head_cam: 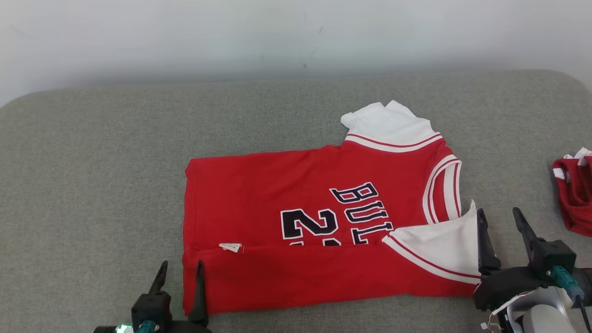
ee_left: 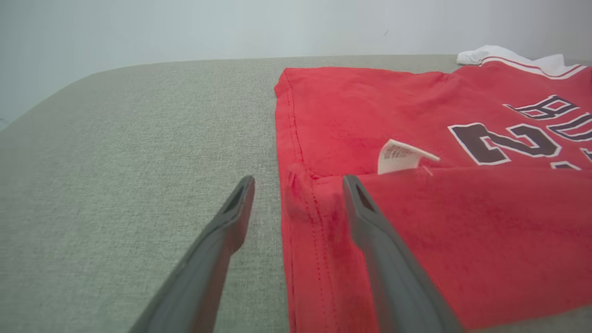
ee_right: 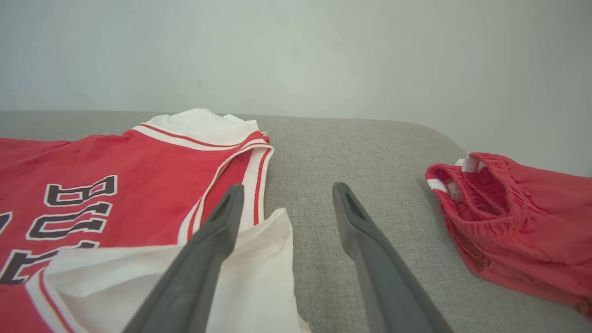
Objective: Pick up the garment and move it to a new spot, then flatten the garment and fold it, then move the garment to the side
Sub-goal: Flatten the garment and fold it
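Observation:
The garment (head_cam: 286, 199) is a red basketball jersey with white sleeves and dark lettering, lying flat on the grey cloth table (head_cam: 92, 185), its near edge folded up over the front. My left gripper (head_cam: 180, 270) stands open at the jersey's near left corner (ee_left: 300, 203), one finger over the red fold, the other over bare table. My right gripper (head_cam: 499, 219) is open at the near right corner, beside the folded white sleeve (ee_right: 259, 259). Nothing is held between the fingers (ee_right: 217, 236) of either one.
Red shorts (head_cam: 573, 194) with white trim lie bunched at the table's right edge, also seen as shorts (ee_right: 513, 222) to the right of my right gripper. A pale wall (head_cam: 277, 37) runs behind the table. Bare grey surface stretches to the left.

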You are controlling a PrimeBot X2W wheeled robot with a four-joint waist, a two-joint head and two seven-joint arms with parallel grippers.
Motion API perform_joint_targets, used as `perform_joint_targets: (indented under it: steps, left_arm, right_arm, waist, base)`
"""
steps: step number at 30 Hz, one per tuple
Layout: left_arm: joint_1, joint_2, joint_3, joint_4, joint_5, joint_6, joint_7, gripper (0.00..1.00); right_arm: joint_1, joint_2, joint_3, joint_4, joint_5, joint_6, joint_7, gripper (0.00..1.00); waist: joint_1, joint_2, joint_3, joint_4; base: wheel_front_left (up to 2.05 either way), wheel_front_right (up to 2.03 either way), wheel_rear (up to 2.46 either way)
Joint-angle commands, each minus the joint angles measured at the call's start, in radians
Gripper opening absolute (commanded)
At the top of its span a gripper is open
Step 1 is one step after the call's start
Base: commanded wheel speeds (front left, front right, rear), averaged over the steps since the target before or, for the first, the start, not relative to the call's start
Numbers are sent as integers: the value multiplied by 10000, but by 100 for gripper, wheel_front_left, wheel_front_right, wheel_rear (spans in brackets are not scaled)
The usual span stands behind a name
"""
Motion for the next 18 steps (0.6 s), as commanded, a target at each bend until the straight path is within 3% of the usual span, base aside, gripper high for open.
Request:
perform_joint_targets:
  steps: [1,18]
  left_arm:
    - [148,27,35,-87,-33,44,-34,100]
    - [1536,27,-400,-681,-388,292,-34,100]
  right_arm:
    - [118,64,-14,-34,-52,-27,9,100]
    - [1655,187,-110,339,107,-27,9,100]
  waist:
    - [0,-1,-66,-5]
    - [0,-1,-369,-135]
  base:
    - [0,0,0]
    - [0,0,0]
